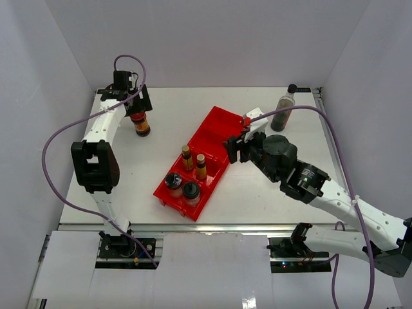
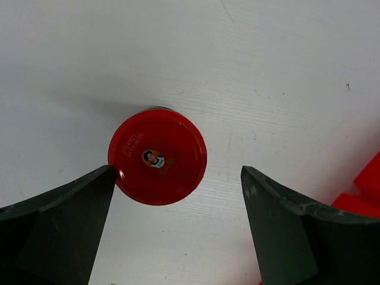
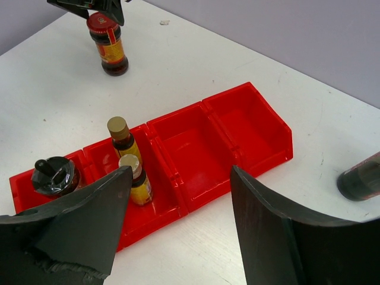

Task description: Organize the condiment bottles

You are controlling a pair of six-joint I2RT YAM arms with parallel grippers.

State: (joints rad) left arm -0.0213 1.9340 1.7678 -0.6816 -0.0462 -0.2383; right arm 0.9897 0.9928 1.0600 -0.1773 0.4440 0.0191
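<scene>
Two slim bottles [image 1: 187, 158] and two black-lidded jars [image 1: 174, 181] sit in the red bin [image 1: 219, 125] mid-counter; the red-lidded jar [image 2: 157, 155] between my wide-open left jaws near the far-left corner and the dark bottle [image 1: 283, 111] far-right are left, right jaws spread empty.

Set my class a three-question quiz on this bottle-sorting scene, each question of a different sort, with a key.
1. True or false: the left gripper is shut on the red-lidded jar.
2. Which stands outside the red bin? A black-lidded jars; B yellow-labelled bottles; C dark-liquid bottle.
3. How many of the bin's compartments hold nothing?
Key: 1 false, its jaws stand open on either side of the jar; 2 C; 3 two.
</scene>
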